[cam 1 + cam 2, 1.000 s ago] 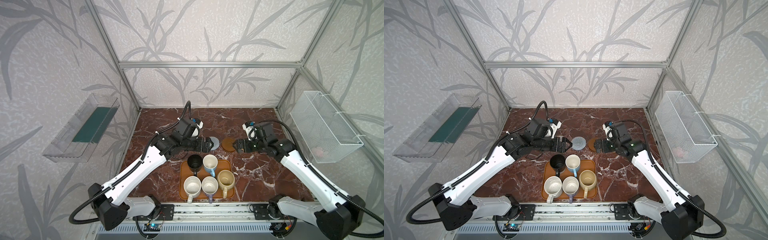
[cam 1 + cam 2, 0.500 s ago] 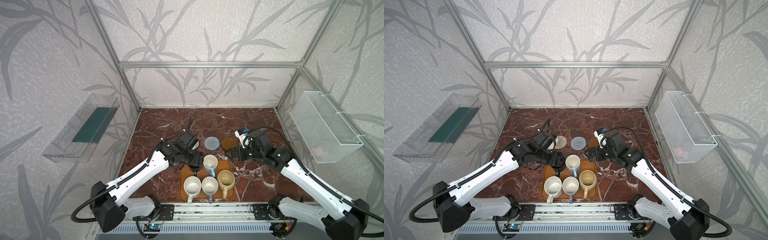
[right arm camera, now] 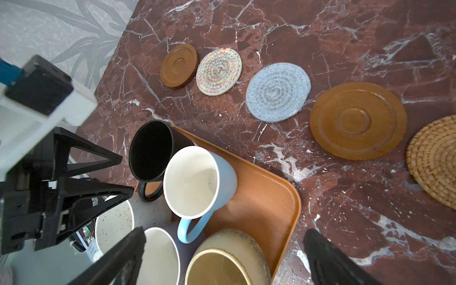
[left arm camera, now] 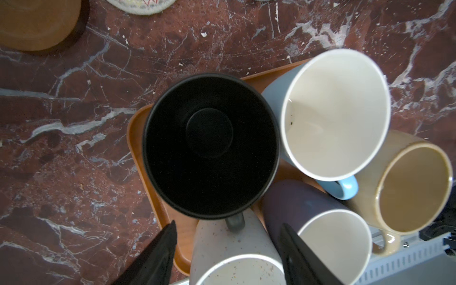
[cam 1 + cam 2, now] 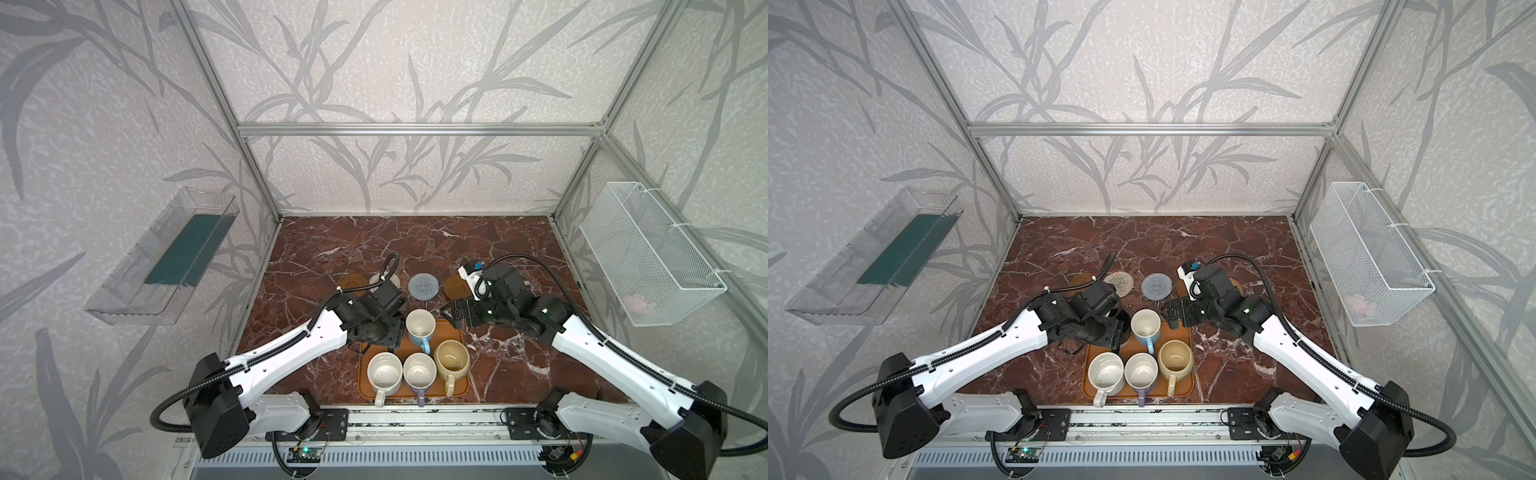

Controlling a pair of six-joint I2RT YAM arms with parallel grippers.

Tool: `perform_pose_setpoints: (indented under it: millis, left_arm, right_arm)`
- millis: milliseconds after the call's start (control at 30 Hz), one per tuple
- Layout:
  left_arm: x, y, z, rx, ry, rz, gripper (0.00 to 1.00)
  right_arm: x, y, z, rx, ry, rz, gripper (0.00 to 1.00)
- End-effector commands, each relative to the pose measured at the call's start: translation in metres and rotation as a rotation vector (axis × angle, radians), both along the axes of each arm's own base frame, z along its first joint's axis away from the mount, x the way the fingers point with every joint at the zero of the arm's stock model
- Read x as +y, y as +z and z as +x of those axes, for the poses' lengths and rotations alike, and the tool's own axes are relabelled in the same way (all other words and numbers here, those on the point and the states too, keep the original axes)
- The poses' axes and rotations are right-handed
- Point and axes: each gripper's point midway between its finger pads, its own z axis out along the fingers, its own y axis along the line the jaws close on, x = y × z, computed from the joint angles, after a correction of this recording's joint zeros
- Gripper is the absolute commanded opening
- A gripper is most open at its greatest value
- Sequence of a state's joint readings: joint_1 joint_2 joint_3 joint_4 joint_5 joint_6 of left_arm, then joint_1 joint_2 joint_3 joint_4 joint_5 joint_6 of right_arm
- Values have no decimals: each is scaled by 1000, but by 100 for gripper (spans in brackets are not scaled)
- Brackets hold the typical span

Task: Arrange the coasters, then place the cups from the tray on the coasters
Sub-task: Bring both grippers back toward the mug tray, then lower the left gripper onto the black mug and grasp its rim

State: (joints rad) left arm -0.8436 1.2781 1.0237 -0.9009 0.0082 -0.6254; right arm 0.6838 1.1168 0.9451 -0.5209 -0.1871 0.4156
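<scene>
**Left pincer closing at the black mug; all five mugs on the tray**

Seen from above, the tray (image 3: 269,197) lies at 6 o'clock on the table, with the black mug (image 4: 209,145) in its 11 o'clock corner and the light blue mug (image 3: 195,182) touching it on its 3 o'clock side. The speckled mug (image 5: 384,370), lavender mug (image 5: 419,369) and beige mug (image 5: 451,357) crowd the 6 o'clock edge. The left pincer (image 4: 228,225) hangs over the black mug, closing, its fingers apart and the mug's handle just ahead of the gap. The right pincer (image 3: 225,232) reaches in from 2 o'clock, spread wide and grasping nothing. At 12 o'clock from the tray the coasters lie in a row from 9 to 3: wooden coaster (image 3: 179,65), cream coaster (image 3: 219,71), blue-grey coaster (image 3: 278,91), second wooden coaster (image 3: 357,121), rattan coaster (image 3: 434,160).
</scene>
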Motion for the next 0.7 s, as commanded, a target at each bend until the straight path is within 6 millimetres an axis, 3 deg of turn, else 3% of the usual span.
perform_pose_setpoints:
  millis: [0, 333, 667]
  left_arm:
    - [6, -10, 4, -15, 25, 59, 65]
    - [2, -31, -2, 8, 3, 110, 60]
    - [0, -37, -1, -8, -1, 122, 55]
  right_arm:
    - [3, 15, 4, -42, -12, 27, 99]
    - [7, 13, 8, -40, -13, 36, 99]
    - [5, 10, 9, -39, -35, 31, 99]
